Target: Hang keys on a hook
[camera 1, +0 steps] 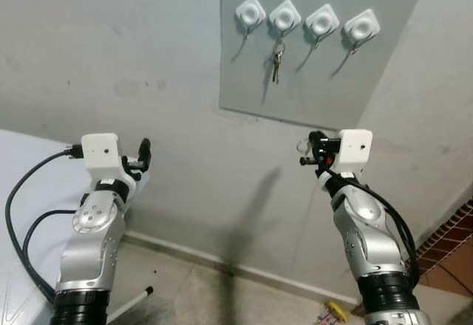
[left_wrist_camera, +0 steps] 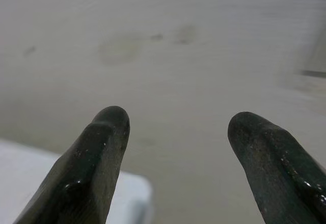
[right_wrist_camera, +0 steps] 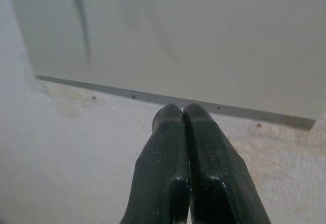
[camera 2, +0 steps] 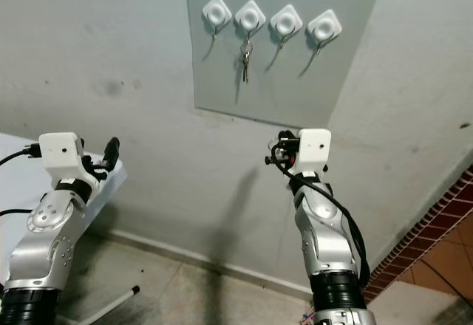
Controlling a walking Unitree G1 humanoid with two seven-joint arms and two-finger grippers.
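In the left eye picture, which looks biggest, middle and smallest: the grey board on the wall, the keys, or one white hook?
1. grey board, biggest by far.
2. and 3. The keys and a white hook look nearly alike; the keys are longer, the hook's pad wider, so no clear order.

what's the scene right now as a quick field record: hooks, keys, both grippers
hooks: four white hooks in a row on a grey panel on the wall
keys: bunch of keys hanging from the second hook from the left
other hooks: bare
left gripper: fingers apart, holding nothing, raised toward the wall left of the panel
right gripper: fingers pressed together, a key ring between them, raised below the panel
task state: keys are on a hook
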